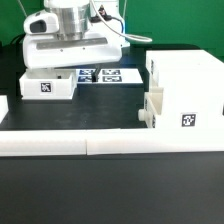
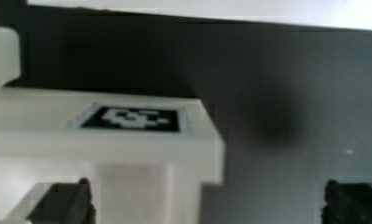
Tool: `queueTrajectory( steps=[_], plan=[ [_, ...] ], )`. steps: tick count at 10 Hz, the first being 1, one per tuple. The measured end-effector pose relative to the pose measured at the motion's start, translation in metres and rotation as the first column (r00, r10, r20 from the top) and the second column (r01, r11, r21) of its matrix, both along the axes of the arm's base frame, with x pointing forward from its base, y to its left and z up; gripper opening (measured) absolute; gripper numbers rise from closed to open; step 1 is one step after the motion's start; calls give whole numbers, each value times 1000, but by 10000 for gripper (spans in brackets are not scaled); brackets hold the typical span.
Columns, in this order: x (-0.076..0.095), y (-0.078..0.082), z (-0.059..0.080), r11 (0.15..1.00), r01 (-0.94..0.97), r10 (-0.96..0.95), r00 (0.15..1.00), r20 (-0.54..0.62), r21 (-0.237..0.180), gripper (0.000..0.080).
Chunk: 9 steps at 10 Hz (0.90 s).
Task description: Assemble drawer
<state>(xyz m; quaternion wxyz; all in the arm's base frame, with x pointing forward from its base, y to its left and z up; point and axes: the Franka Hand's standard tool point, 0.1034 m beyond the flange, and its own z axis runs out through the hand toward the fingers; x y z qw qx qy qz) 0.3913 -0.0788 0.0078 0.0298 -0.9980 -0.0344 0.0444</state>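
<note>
A small white drawer tray [image 1: 48, 86] with a square tag lies on the black table at the exterior view's left. My gripper [image 1: 62, 68] hangs right above it, open. In the wrist view the tray [image 2: 112, 140] with its tag fills one side, and my gripper [image 2: 206, 202] straddles its edge, with one dark fingertip [image 2: 62, 200] over the tray and the other over bare table. Nothing is held. The tall white housing [image 1: 185, 72] stands at the exterior view's right. A second tray [image 1: 172, 116] with a tag and a knob sticks out of its left side.
The marker board [image 1: 100, 75] lies flat between the left tray and the housing. The long low white border wall [image 1: 100, 143] runs along the near side. A white piece [image 1: 3, 106] shows at the exterior view's far left edge.
</note>
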Motion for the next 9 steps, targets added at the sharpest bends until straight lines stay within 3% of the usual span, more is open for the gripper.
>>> queueTrajectory(
  steps=[3, 6, 7, 8, 9],
  plan=[
    [-3, 1, -2, 1000, -17, 17, 1000, 20, -7, 649],
    [-3, 1, -2, 1000, -20, 21, 1000, 20, -7, 254],
    [-3, 1, -2, 1000, -21, 21, 1000, 20, -7, 254],
    [-3, 1, -2, 1000, -21, 21, 1000, 20, -7, 79],
    [-2, 1, -1, 1000, -21, 21, 1000, 23, -7, 43]
  ],
)
